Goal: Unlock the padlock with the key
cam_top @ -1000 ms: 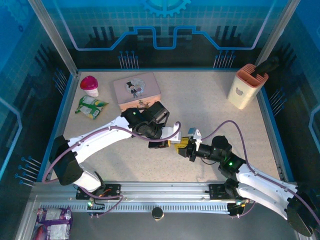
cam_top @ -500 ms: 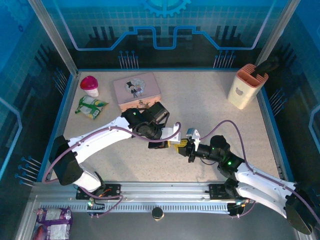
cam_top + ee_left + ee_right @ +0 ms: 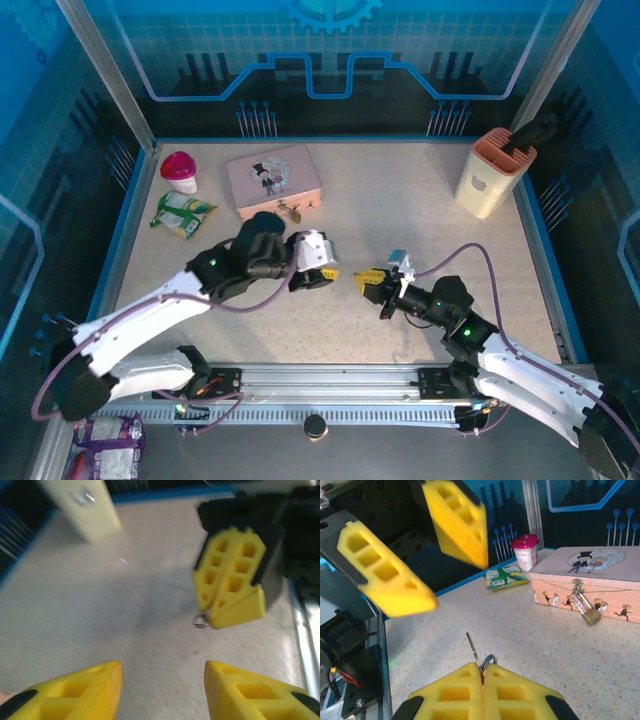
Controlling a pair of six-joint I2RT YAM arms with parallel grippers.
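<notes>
While a pink-lidded cup (image 3: 180, 170) and a green packet (image 3: 183, 213) sit idle at the far left of the desk (image 3: 400, 200), the task's target lies just to their right. The padlock (image 3: 590, 613) hangs by its thin silver shackle from the clasp on the front wall of the pink tin (image 3: 555, 587), its small brass body tilted against that wall. It looks locked, as far as I can judge, though the keyhole is too small to make out. Next along, the left hand (image 3: 162, 667) hovers well above the desk in front of the tin, its 2 yellow fingers spread apart with nothing between them. It seems placed there so it is free to take hold of the key from the right hand. Facing it from the right, the right hand (image 3: 482, 670) has its 2 fingers pressed together on the key (image 3: 473, 647), pinching the bow end so the thin dark blade sticks out past the tips, a small ring showing beside it — a hold that leaves the blade free to enter a keyhole. The key is well apart from the padlock, so insertion is not yet begun. Far right, a beige holder (image 3: 490, 180) stands upright, out of the way.
</notes>
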